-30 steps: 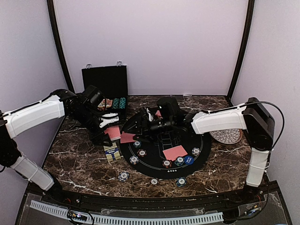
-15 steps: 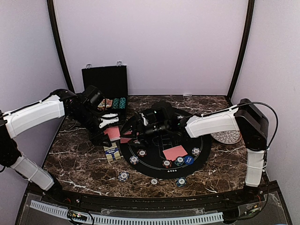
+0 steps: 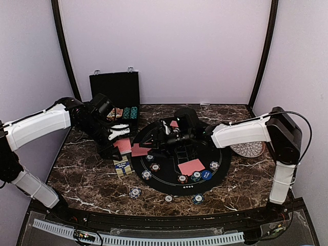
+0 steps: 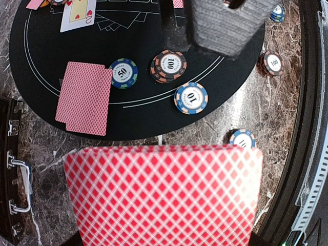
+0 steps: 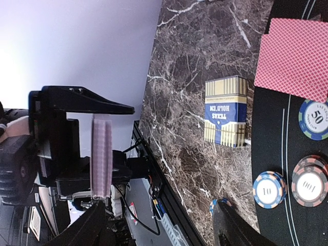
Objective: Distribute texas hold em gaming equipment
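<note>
My left gripper [image 3: 117, 139] is shut on a deck of red-backed cards [image 4: 163, 195], held above the table's left part; the deck hides its fingers in the left wrist view. My right gripper [image 3: 150, 144] stands open just right of that deck, with nothing between its fingers. The right wrist view shows the deck [image 5: 101, 156] edge-on, ahead of the right gripper [image 5: 161, 230]. Two red-backed cards [image 3: 139, 150] lie at the left edge of the black mat [image 3: 169, 182], and more cards [image 3: 190, 166] lie near its front. Striped chips [image 4: 191, 97] sit scattered on the mat and the marble in front.
A blue and cream card box [image 3: 122, 165] lies on the marble left of the mat. The open black case [image 3: 115, 97] stands at the back left. A white patterned plate [image 3: 247, 148] sits at the right, partly under the right arm.
The right gripper reached left towards the held deck, then drew back a little to the right. The left arm and the deck stayed where they were.
</note>
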`<state>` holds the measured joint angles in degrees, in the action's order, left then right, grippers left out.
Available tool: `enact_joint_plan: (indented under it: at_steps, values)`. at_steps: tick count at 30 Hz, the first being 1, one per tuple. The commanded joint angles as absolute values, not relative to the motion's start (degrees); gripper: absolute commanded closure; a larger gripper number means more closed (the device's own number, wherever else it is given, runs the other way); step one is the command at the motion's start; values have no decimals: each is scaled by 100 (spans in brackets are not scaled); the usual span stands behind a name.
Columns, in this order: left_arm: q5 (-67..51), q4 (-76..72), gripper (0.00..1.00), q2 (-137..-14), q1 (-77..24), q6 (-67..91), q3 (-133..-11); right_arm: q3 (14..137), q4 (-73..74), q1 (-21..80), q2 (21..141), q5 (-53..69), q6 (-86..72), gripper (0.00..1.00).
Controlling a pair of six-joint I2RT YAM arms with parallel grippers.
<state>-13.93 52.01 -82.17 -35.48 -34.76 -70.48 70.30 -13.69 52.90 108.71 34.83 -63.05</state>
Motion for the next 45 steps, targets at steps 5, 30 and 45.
enact_joint_plan:
  at_steps: [5,30,45]
  values:
    - [-1517,5221,100,-8198,-3537,-3396,-7287,7466,-1938,5537,11007,3597,-6441,28]
    - [-1620,5252,100,-8238,-3539,-3366,-7356,8417,-3324,5696,12282,3803,-7451,30]
    - [-1551,5260,100,-8174,-3542,-3418,-7263,8269,-3509,5523,12509,3866,-7643,38]
